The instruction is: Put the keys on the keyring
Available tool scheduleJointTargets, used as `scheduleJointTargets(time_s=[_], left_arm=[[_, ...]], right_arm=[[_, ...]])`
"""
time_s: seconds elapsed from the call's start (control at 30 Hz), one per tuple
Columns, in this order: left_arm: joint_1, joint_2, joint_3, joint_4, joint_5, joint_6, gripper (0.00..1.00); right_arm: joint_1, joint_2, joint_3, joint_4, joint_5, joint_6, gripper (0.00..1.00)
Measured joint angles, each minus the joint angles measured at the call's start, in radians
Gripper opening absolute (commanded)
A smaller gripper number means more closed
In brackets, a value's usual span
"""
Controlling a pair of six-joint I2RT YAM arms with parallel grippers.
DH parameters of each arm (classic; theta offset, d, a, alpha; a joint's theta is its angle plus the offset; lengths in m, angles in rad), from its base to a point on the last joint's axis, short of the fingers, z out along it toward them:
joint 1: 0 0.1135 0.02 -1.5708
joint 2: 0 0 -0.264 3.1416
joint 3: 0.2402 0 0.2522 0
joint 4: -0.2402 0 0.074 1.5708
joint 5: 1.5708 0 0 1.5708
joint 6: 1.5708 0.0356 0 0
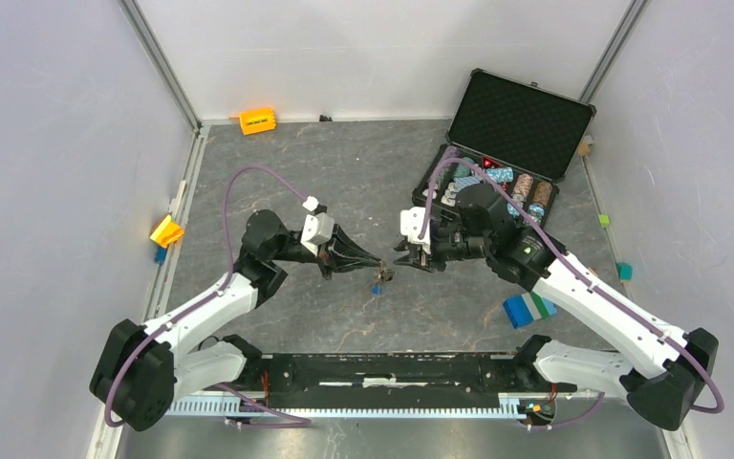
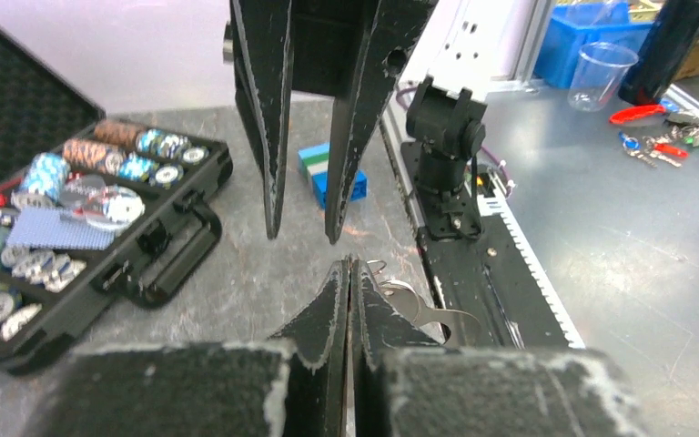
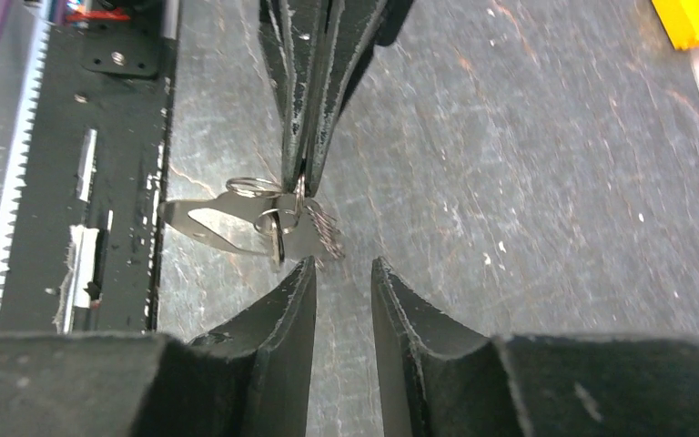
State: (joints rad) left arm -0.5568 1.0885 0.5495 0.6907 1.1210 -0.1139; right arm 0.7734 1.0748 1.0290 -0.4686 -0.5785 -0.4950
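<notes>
Two arms: both reach in over the table (image 1: 344,172) and meet tip to tip at its middle, well above the surface.
One case (image 1: 521,115): black, lid up, at the far right behind the right arm; rows of chips (image 1: 526,188) lie in its tray.
Three blocks: an orange block (image 1: 257,120) at the back wall, a yellow block (image 1: 166,230) at the left wall, and a striped block (image 1: 528,309) in blue, green and white beside the right arm.
Two cubes: a green cube (image 1: 604,219) and a teal cube (image 1: 624,271) on the floor along the right wall.
Left gripper (image 2: 349,266): jaws pressed together, pinching the keyring where its small rings gather.
Right gripper (image 3: 342,266): jaws partly apart with nothing between them; its tips stand just beside the keyring, facing the left gripper's tips.
One keyring (image 3: 175,215): a flat grey metal piece with a long hole, held in the air and sticking out sideways from the left gripper toward the rail (image 3: 100,137).
Wire rings (image 3: 253,187): at least two, looped at the pinch point.
Keys: none hang under the left gripper's tips; they lie beyond the rail, but the bunch is too small to count.
</notes>
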Motion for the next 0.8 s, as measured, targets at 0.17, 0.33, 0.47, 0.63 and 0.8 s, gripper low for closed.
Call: scheduleJointTargets(time_s=[0.17,0.33,0.47,0.63,0.8], left_arm=[[0.0,0.005,-0.006,0.095,0.016,-0.047,0.02],[0.0,0.014,-0.019,0.123,0.017,-0.058,0.02],[0.0,0.015,-0.024,0.13,0.017,-0.061,0.02],[0.0,0.015,-0.026,0.135,0.017,-0.061,0.02],[0.0,0.015,-0.026,0.135,0.017,-0.061,0.02]], right_arm=[[-0.008,0.002,-0.002,0.026,-0.118,-0.005,0.33],[-0.008,0.015,-0.002,0.043,-0.191,-0.009,0.31],[-0.008,0.022,-0.005,0.055,-0.217,-0.009,0.27],[-0.008,0.032,-0.02,0.072,-0.229,-0.008,0.26],[-0.008,0.042,-0.033,0.076,-0.222,-0.008,0.28]])
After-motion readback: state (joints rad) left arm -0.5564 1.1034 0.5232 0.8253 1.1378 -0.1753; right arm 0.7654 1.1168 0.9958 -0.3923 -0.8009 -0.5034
